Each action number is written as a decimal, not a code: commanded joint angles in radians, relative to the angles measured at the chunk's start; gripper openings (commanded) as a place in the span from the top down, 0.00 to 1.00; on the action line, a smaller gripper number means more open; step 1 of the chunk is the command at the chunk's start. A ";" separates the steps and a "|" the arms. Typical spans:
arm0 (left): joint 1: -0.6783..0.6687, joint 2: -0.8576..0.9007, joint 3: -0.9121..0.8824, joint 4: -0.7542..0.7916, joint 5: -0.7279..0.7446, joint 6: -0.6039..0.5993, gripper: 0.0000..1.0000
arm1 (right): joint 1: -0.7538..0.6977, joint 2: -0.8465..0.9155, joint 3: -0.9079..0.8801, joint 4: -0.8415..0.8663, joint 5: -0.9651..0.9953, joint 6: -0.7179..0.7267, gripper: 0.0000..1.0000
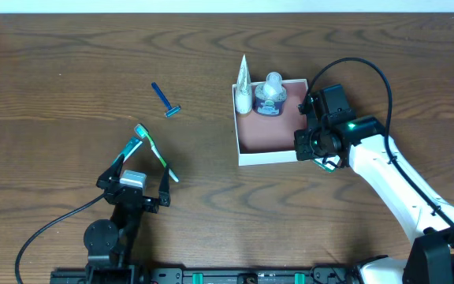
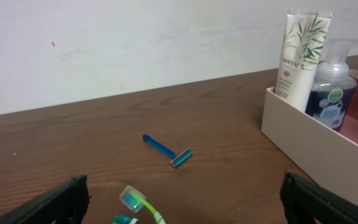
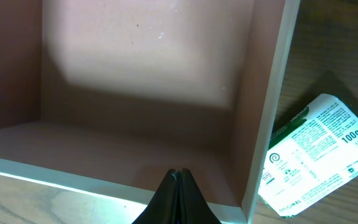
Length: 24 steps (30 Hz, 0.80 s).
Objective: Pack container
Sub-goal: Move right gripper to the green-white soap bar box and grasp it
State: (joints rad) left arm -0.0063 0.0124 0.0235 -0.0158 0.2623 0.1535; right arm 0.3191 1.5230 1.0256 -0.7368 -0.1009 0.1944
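Note:
The container [image 1: 247, 150] is a square white box with a pink inside, right of centre. A white tube [image 1: 243, 87] and a clear bottle of blue liquid [image 1: 270, 95] stand at its far wall. They also show in the left wrist view, the tube [image 2: 300, 56] and bottle [image 2: 331, 87] in the container [image 2: 309, 143]. My right gripper [image 1: 304, 146] is shut and empty at the container's near right corner, its tips [image 3: 179, 186] over the white wall [image 3: 272, 112]. My left gripper [image 1: 132, 170] is open [image 2: 191, 208] over a green toothbrush and a teal item.
A blue razor [image 1: 165, 100] lies on the wooden table left of the container, also seen in the left wrist view [image 2: 169, 151]. A capped toothbrush [image 2: 135, 200] lies between the left fingers. A white and green packet [image 3: 316, 155] lies just outside the container's corner.

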 commanded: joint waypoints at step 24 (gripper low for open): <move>0.006 0.000 -0.019 -0.032 0.011 -0.006 0.02 | -0.079 -0.159 0.097 -0.060 0.061 0.128 0.32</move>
State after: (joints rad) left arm -0.0063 0.0124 0.0235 -0.0162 0.2626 0.1535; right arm 0.2729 1.4456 1.0878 -0.7830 -0.0818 0.2790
